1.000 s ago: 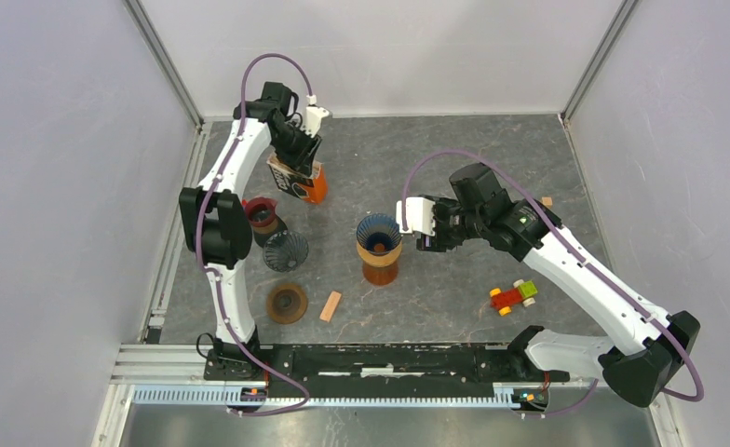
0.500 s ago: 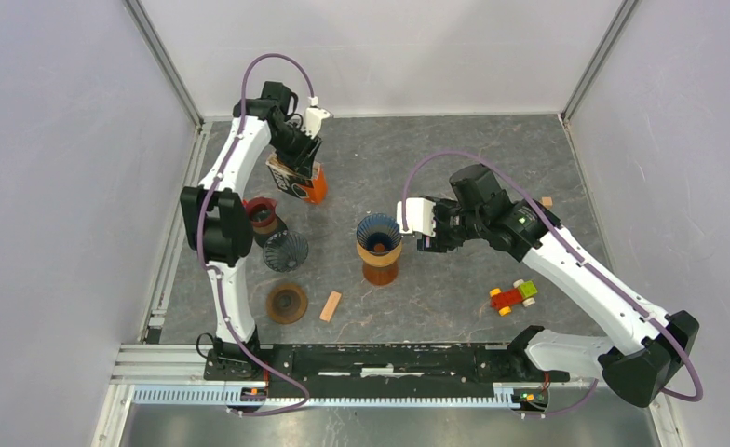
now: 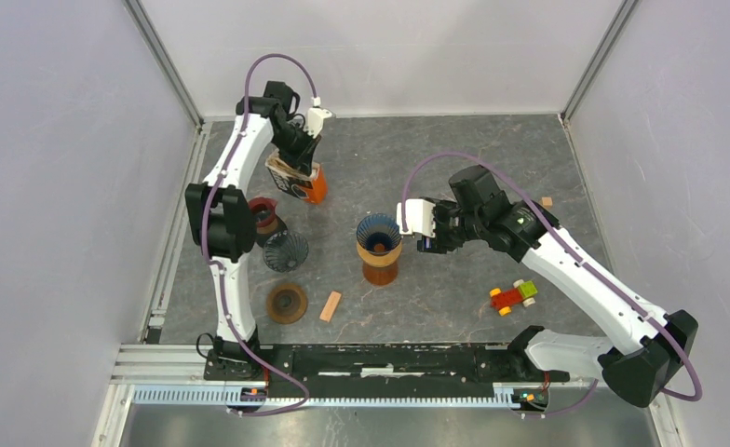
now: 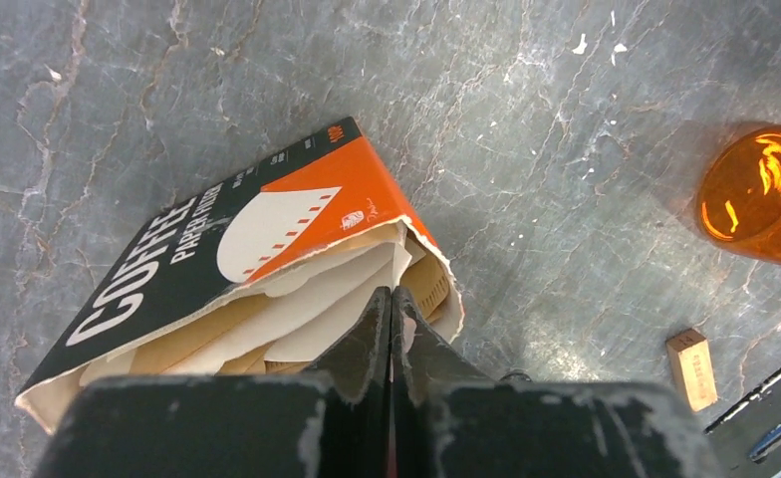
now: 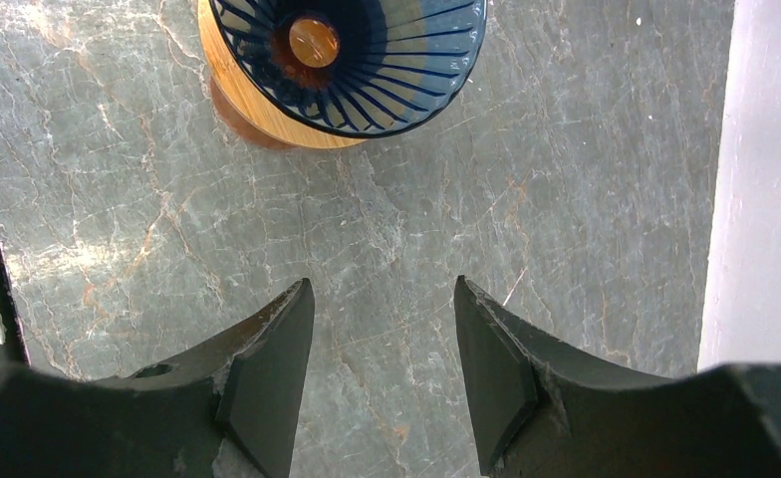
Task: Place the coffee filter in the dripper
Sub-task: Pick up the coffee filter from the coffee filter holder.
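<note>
Left tool (image 4: 391, 295) closed at 1 filter box (image 4: 167, 269) — 1 blue dripper (image 3: 378, 233).

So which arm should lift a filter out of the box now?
Left: the left claw is shut among the paper filters at the box mouth; the right claw hangs open by the dripper.

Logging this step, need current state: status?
Left gripper shut at the filter box mouth, pinch on a filter unconfirmed. Right gripper open, empty, beside the dripper. Dripper empty, unobstructed.
</note>
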`<action>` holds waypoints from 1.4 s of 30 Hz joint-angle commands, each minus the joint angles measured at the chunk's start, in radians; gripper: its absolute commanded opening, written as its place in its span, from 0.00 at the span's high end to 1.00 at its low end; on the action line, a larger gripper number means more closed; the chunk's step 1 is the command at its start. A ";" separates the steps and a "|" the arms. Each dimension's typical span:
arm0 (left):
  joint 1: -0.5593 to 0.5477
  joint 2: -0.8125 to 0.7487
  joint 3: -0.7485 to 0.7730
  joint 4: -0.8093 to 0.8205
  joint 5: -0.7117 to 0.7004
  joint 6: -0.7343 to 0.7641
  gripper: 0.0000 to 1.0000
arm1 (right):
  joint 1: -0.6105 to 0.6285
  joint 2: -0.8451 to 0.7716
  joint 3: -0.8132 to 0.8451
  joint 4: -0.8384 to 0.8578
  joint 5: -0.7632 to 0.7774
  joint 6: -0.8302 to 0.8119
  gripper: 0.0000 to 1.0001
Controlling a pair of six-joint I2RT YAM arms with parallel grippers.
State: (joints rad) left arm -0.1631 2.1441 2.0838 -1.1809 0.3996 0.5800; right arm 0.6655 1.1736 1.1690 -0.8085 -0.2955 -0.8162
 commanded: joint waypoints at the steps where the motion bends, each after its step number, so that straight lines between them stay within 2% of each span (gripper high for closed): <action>1: 0.007 0.002 0.096 -0.034 0.058 -0.004 0.98 | -0.004 0.000 -0.002 0.033 -0.002 0.005 0.40; 10: 0.022 -0.035 0.168 -0.055 0.087 -0.045 0.98 | -0.006 -0.011 -0.012 0.034 -0.001 0.003 0.40; 20: 0.049 -0.047 0.260 -0.190 0.124 -0.005 0.98 | -0.006 -0.019 -0.012 0.033 0.010 0.002 0.40; 25: 0.054 -0.075 0.276 -0.214 0.125 0.009 0.98 | -0.005 -0.016 -0.006 0.031 0.011 0.000 0.40; 32: 0.066 -0.093 0.380 -0.247 0.107 0.029 0.98 | -0.006 -0.017 0.039 0.025 -0.016 0.005 0.40; 36: 0.068 -0.070 0.509 -0.296 0.107 0.041 0.98 | -0.007 -0.012 0.060 0.019 -0.021 0.003 0.40; 42: 0.069 0.051 0.891 -0.467 0.076 0.014 0.98 | -0.006 -0.014 0.070 0.014 -0.024 0.002 0.40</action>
State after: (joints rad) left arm -0.1001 2.1384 2.7453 -1.5101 0.4881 0.5842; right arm 0.6643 1.1732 1.1946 -0.8024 -0.2996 -0.8162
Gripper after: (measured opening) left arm 0.031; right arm 0.602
